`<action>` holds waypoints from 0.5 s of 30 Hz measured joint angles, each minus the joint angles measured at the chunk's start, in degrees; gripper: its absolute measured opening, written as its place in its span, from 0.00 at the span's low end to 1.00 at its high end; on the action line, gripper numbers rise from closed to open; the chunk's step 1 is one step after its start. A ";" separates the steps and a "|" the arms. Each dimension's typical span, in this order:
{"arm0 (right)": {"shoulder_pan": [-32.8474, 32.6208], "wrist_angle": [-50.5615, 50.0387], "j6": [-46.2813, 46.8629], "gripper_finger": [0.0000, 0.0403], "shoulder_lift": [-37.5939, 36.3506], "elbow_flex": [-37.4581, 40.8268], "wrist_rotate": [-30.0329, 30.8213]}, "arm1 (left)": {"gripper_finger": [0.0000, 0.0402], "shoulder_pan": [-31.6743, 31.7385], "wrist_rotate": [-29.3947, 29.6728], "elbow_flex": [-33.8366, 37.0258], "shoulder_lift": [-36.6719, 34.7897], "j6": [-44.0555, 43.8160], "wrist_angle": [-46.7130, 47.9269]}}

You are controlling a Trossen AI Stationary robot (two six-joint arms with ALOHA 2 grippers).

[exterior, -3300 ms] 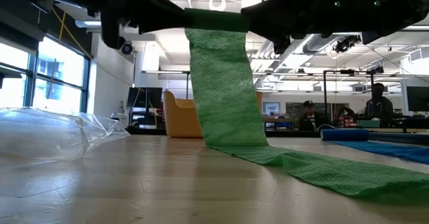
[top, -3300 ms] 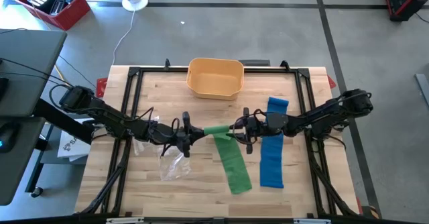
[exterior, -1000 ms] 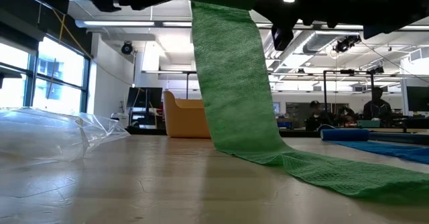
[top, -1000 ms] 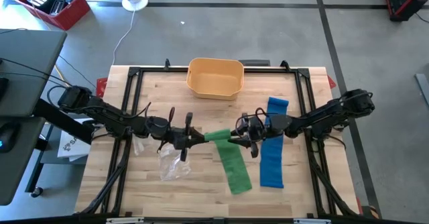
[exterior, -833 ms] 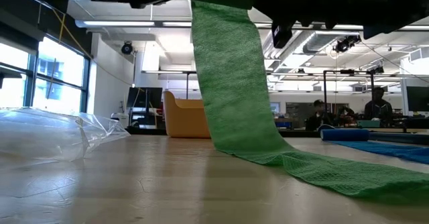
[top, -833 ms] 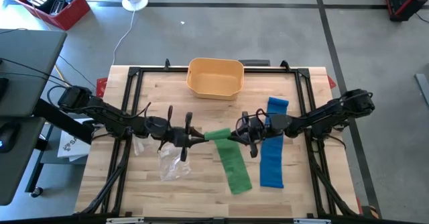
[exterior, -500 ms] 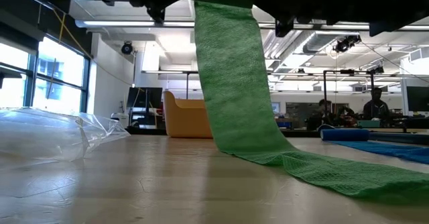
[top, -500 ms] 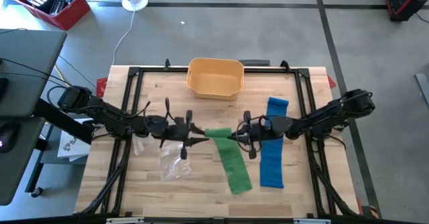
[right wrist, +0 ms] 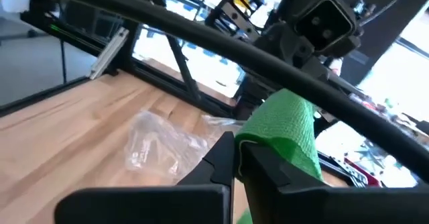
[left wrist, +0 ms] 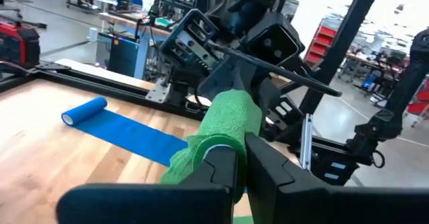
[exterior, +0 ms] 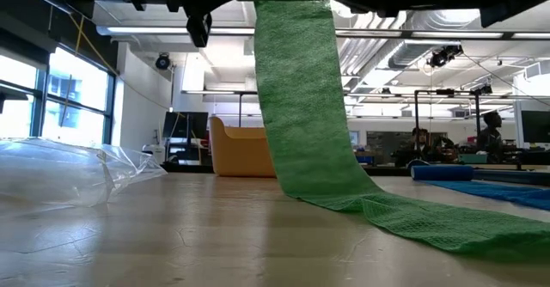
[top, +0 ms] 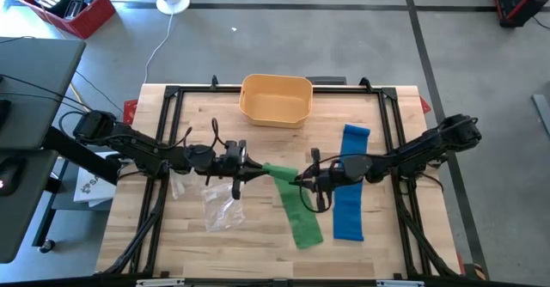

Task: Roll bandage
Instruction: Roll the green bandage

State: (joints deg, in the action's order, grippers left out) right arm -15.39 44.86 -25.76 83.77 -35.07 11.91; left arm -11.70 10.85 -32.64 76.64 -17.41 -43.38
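Note:
A green bandage [top: 288, 192] is partly wound into a small roll [top: 277, 173], held up over the table's middle between my two grippers. Its free strip [exterior: 305, 98] hangs down from the roll. The strip's tail [exterior: 447, 227] lies flat on the wood toward the near edge. My left gripper [top: 256, 172] comes level from the left and is shut on the roll's left end. My right gripper [top: 299, 180] comes level from the right and is shut on the other end. My left gripper pinches the roll's left end [left wrist: 224, 127] between its two fingers [left wrist: 268, 163]. It comes level from the table's left, the fingers lying along the roll's axis. The roll is lifted clear. My right gripper pinches the roll's right end [right wrist: 268, 140] between its two fingers [right wrist: 221, 158], level from the table's right and along the axis. The strip hangs below the roll with its tail on the table.
A blue bandage [top: 348, 188] lies unrolled to the right, with a small roll at its far end [top: 357, 132]. A crumpled clear plastic bag [top: 219, 205] lies at the near left. A yellow basket [top: 275, 98] stands at the far middle. Black frame rails [top: 159, 167] run along the sides.
Both wrists have rolled about the line of the bandage roll, and the parts that stick out from each gripper now stand at a different slant. My right gripper has drifted a little toward the near edge. The hanging strip has shifted slightly sideways; its tail stays on the table.

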 joint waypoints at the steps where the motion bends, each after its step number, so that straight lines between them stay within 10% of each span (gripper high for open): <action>1: -0.29 -0.06 -0.06 0.03 -0.04 0.00 1.08 | 0.03 0.02 0.20 0.02 0.00 0.00 -0.09; 15: -2.89 -16.09 2.59 0.27 -11.18 -0.42 6.37 | 0.01 0.87 1.48 -0.20 -4.25 -3.16 -4.15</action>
State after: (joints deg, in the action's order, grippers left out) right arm -18.28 28.77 -23.17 72.58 -35.48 18.28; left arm -10.83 12.34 -32.84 72.40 -20.56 -47.53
